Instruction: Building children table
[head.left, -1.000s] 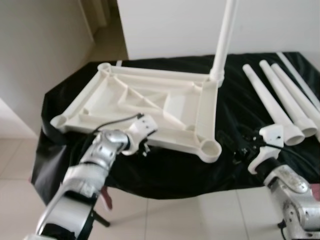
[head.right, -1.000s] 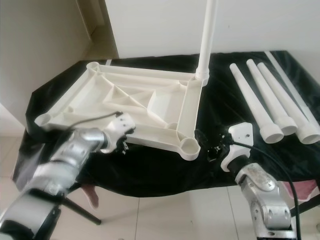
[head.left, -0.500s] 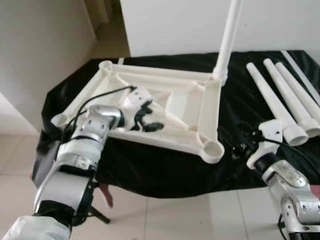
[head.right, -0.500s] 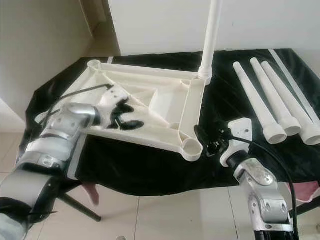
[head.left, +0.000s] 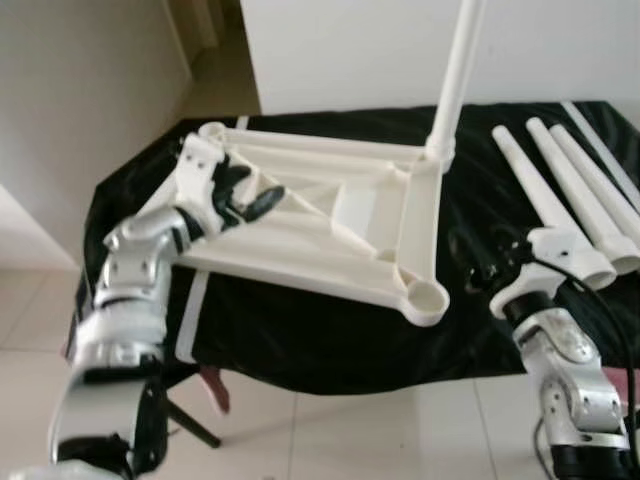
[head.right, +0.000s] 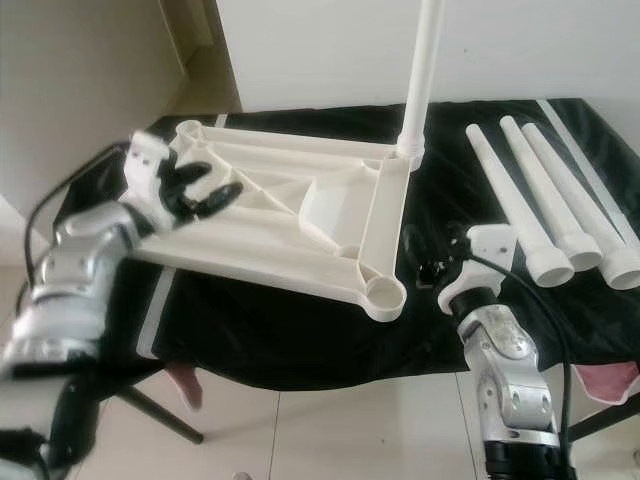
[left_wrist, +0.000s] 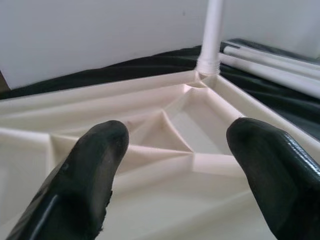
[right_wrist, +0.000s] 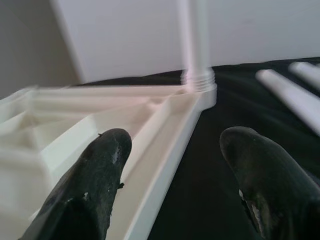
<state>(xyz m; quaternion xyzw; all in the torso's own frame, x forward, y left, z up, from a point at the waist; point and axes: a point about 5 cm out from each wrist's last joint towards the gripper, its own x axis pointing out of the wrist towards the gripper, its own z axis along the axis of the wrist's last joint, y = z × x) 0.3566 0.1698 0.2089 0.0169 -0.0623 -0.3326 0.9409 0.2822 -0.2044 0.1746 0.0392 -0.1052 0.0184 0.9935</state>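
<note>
black cloth (head.left: 330, 340) drapes the work surface under everything. on it lies the white table top (head.left: 330, 215), upside down, ribbed underside facing up, the frame lying flat on the cloth. one leg (head.left: 455, 75) stands upright, screwed into the far right corner socket. the near right corner socket (head.left: 425, 297) is an open ring, no leg in it. three loose legs (head.left: 560, 215) lie side by side on the cloth to the right of the frame, well apart from it, wide ends toward me.

my left gripper (head.left: 245, 195) is over the left part of the frame, above the ribs near the far left corner. fingers (left_wrist: 95, 170) spread wide, nothing between them; the wrist view looks across the ribbing toward the standing leg. cannot tell whether a fingertip touches the plastic.

my right gripper (head.left: 480, 270) sits low over the cloth, just beside the near right corner of the frame, between it and the loose legs. its fingers (right_wrist: 97, 185) are spread apart too, holding nothing.
</note>
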